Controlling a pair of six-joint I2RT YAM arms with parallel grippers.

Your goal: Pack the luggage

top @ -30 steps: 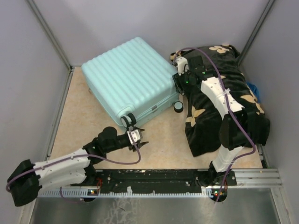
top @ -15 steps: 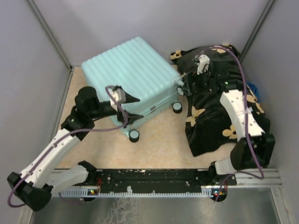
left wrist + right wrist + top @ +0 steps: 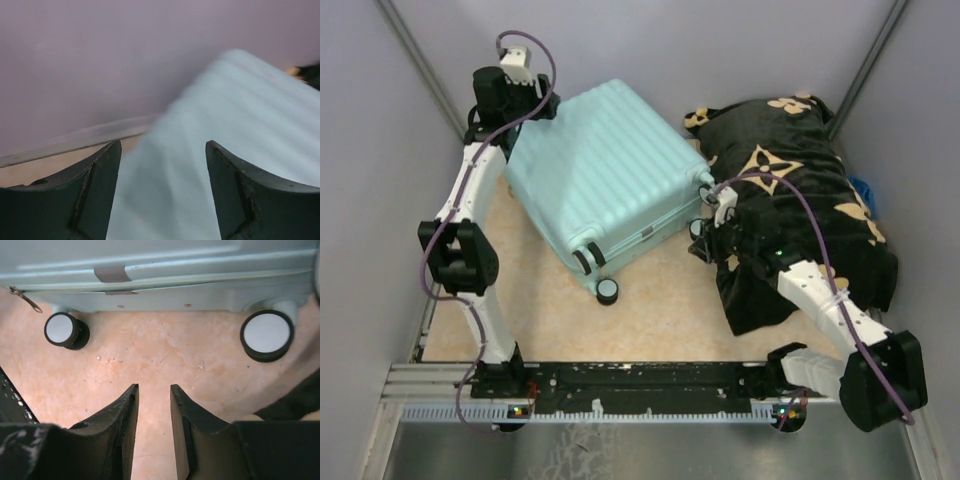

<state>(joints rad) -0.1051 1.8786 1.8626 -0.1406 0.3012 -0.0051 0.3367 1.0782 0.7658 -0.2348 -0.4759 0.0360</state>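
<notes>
Packing is being judged as barely begun. The large pale mint-blue ribbed hard-shell suitcase is lying flat and closed on the tan speckled table top, left of centre, with its wheeled end turned toward the near right. Nothing of its inside is being shown, so what it may already hold cannot be told. The soft black blanket with tan flower motifs is lying bundled on the table just to the right of the case, wholly outside it.

The left gripper is being held at the far left corner of the suitcase. Its fingers are spread wide, with the blurred ribbed shell lying between and beyond them; whether the pads are touching the shell cannot be told. The right gripper is being held low over bare table just in front of the wheeled end, with two small black wheels facing it. Its fingers are drawn to a narrow gap and nothing is being gripped.

By these views, nearly everything is being left to do: the case is not yet opened, the blanket is not yet put in, and the closing would be coming after that.
</notes>
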